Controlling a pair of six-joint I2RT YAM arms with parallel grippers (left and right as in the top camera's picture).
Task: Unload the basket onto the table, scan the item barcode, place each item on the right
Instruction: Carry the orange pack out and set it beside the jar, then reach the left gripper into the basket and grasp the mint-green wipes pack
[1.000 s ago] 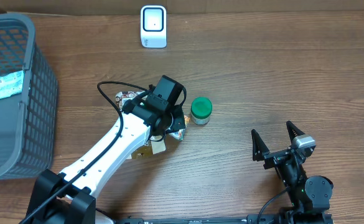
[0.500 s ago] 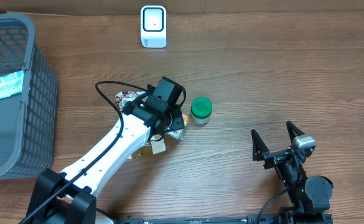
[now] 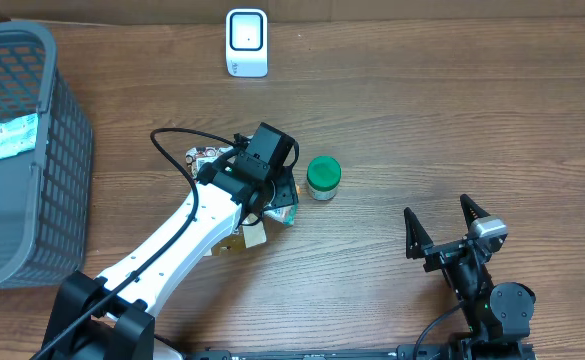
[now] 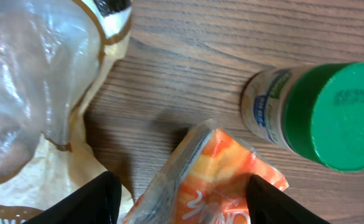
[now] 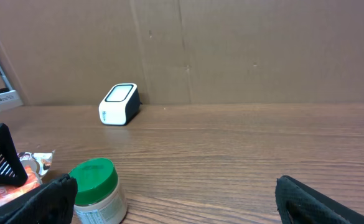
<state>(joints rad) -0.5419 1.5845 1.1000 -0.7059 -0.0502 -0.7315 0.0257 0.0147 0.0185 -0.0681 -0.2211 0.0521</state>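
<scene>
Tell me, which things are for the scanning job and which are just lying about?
For the job: orange packet between the left fingers; white scanner; grey basket with a small packet inside.
Just lying about: green-lidded jar; clear bag.

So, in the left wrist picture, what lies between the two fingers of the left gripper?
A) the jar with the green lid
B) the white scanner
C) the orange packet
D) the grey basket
C: the orange packet lies between the spread fingers of the left gripper; the jar with the green lid stands off to one side.
</scene>
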